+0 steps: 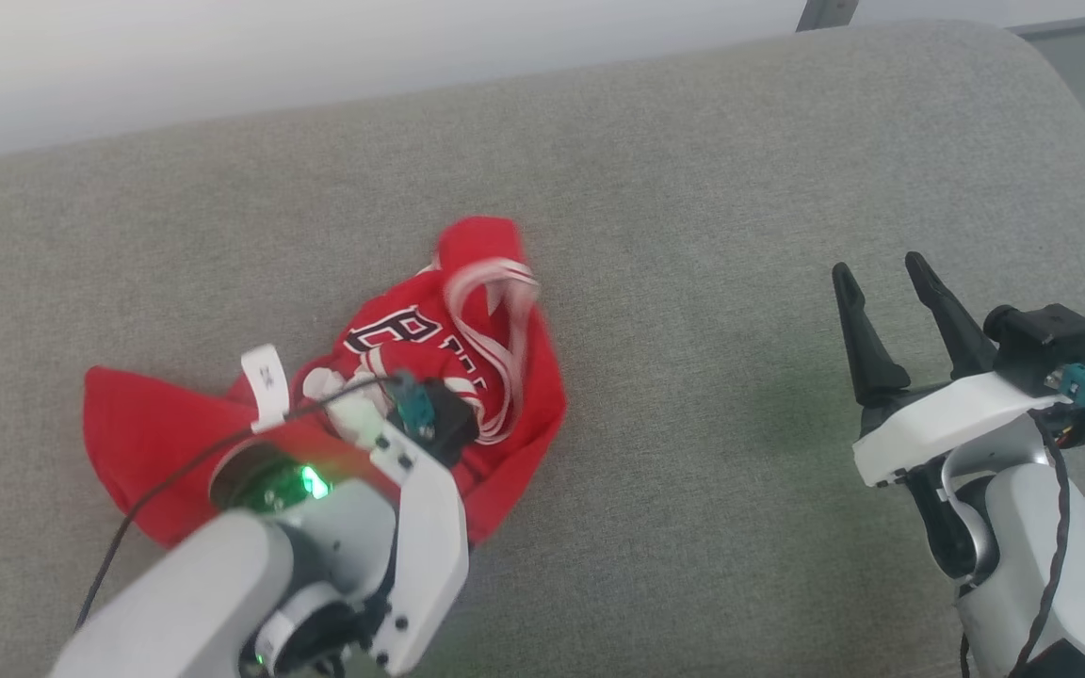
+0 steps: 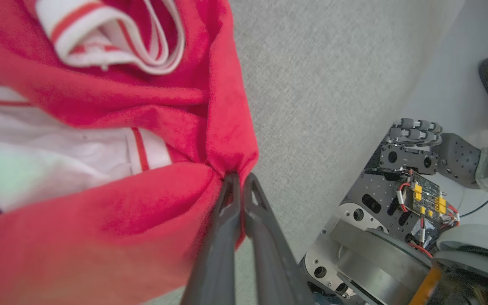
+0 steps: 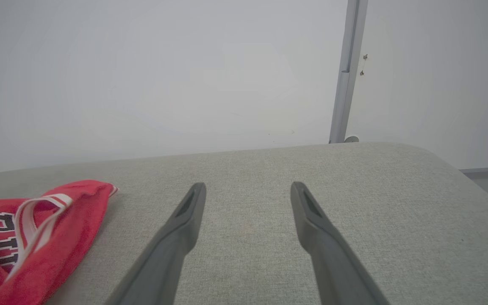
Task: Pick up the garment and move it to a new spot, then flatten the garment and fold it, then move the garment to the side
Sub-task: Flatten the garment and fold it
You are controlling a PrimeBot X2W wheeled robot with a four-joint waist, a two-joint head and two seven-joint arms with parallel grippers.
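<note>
I have the garment (image 1: 542, 386) bunched in a loose heap on the grey cushion (image 1: 693, 188), left of centre in the head view, with black-and-white lettering and white striped trim facing up; a white tag (image 1: 263, 372) sticks out from the cable near my left wrist. In the left wrist view the left gripper (image 2: 240, 178) has its fingers pressed together, pinching a gathered fold at the red edge of the garment (image 2: 100, 220). The cloth puckers right at the tips, and white lining and a loop of striped trim show beyond. To the right in that view the cushion ends, and below it I see the robot's base (image 2: 396, 212) and a person's foot (image 2: 458, 154) in a dark perforated shoe on the floor. My right gripper (image 1: 880, 268) sits well apart from the heap, at the right of the head view, fingers spread wide and holding nothing. From the right wrist, that gripper (image 3: 248, 186) hovers over bare cushion, with the garment (image 3: 70, 220) at the lower left and a pale wall (image 3: 142, 63) behind.
</note>
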